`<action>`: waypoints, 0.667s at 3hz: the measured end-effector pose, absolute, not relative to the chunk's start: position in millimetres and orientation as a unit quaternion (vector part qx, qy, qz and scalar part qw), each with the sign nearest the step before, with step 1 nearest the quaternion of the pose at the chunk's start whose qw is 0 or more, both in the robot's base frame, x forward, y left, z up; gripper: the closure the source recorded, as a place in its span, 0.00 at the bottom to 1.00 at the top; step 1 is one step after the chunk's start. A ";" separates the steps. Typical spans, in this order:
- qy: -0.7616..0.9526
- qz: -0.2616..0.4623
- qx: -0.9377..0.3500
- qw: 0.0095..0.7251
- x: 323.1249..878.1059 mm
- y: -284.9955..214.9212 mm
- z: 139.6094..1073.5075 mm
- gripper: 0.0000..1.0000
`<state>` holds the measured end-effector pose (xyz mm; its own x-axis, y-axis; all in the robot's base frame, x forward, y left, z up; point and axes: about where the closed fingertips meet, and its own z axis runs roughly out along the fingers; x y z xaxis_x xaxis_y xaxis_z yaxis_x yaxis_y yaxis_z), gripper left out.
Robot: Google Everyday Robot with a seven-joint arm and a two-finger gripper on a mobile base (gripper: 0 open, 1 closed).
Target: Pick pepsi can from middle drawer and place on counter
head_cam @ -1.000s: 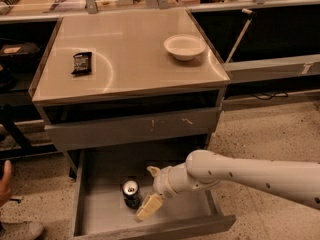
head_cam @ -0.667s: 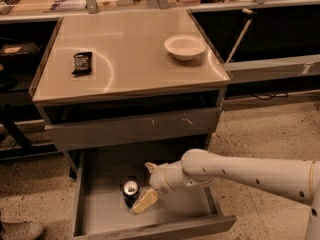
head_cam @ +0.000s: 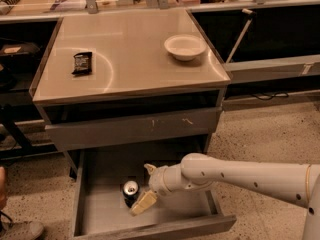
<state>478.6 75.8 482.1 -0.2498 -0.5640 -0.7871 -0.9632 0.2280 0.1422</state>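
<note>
1 pepsi can (head_cam: 131, 190) in mid drawer (head_cam: 100, 210); gripper (head_cam: 146, 186) beside it, 2 fingers (head_cam: 143, 204) spread.

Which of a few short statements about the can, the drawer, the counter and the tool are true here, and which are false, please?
1. The can stands upright in the open drawer. True.
2. The tool is shut on the can. False: it is open, with its fingers spread, in the drawer just beside the can.
3. A white bowl sits on the counter. True.
4. The black packet lies in the drawer. False: it lies on the counter, towards the opposite side from the bowl.
</note>
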 end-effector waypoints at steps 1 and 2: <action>0.716 0.321 -0.523 0.332 491.0 89.9 471.3 0.00; 0.715 0.322 -0.517 0.343 495.5 100.2 459.9 0.00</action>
